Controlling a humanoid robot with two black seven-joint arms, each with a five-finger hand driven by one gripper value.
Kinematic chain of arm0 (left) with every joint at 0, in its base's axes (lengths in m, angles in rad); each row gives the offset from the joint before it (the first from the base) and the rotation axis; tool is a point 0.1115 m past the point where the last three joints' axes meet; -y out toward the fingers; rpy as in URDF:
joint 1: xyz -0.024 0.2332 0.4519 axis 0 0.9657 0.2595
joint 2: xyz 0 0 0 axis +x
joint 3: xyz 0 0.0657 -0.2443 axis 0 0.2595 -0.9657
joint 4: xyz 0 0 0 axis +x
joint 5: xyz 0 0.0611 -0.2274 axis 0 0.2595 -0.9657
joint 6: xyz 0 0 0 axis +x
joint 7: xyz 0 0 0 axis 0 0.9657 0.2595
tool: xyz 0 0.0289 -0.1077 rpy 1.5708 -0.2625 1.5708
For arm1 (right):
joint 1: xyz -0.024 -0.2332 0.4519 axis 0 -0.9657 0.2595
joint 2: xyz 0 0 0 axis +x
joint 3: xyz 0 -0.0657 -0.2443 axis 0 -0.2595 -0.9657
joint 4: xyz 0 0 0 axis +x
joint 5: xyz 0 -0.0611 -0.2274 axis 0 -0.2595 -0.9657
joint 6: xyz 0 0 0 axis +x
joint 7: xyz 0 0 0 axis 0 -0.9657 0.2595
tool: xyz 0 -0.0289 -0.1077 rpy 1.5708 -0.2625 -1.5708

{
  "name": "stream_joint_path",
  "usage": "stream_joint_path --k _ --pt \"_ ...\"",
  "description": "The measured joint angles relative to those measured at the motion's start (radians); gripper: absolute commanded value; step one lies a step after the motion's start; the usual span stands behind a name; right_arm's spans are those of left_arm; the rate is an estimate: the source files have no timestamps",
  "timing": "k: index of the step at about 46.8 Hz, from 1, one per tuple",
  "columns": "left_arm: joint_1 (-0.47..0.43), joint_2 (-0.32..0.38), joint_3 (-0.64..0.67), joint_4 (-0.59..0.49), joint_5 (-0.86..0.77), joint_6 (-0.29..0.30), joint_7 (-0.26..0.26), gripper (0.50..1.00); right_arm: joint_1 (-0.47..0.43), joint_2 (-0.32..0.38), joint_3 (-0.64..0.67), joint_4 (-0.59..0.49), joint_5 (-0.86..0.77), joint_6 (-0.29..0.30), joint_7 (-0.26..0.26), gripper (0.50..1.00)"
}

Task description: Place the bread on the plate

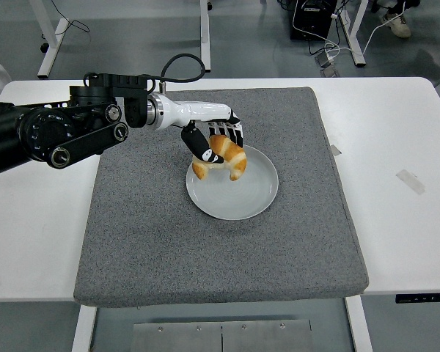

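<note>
1. Fingers of the left hand are gripping the golden crescent-shaped bread roll over the round grey plate.
2. Lowering and releasing are remaining.

We see a white table as the landmark, a grey felt mat covering its middle. Two tape scraps sit on it right of the mat. Behind the table: grey floor, white desk legs, a black box with trailing cables. Lighting even.
</note>
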Motion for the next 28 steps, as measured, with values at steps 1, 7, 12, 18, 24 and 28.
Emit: stream_joint_path --k 1,7,12,18,24,28 --pt "0.002 -0.001 0.002 0.001 0.004 0.003 0.0 0.5 0.0 0.0 0.0 0.0 0.0 0.0 0.0 1.0" --pt "0.01 -0.005 0.014 0.003 0.012 0.016 0.0 0.5 0.0 0.0 0.0 0.0 0.0 0.0 0.0 1.0" --pt "0.018 -0.02 0.016 0.012 0.014 0.035 0.0 0.5 0.0 0.0 0.0 0.0 0.0 0.0 0.0 1.0" --pt "0.024 -0.026 0.016 0.015 0.017 0.039 0.001 0.5 0.0 0.0 0.0 0.0 0.0 0.0 0.0 1.0" --pt "0.039 -0.028 0.016 0.016 0.04 0.047 0.002 0.5 0.0 0.0 0.0 0.0 0.0 0.0 0.0 1.0" --pt "0.047 -0.034 0.031 0.02 0.046 0.056 0.002 0.5 0.0 0.0 0.0 0.0 0.0 0.0 0.0 1.0"
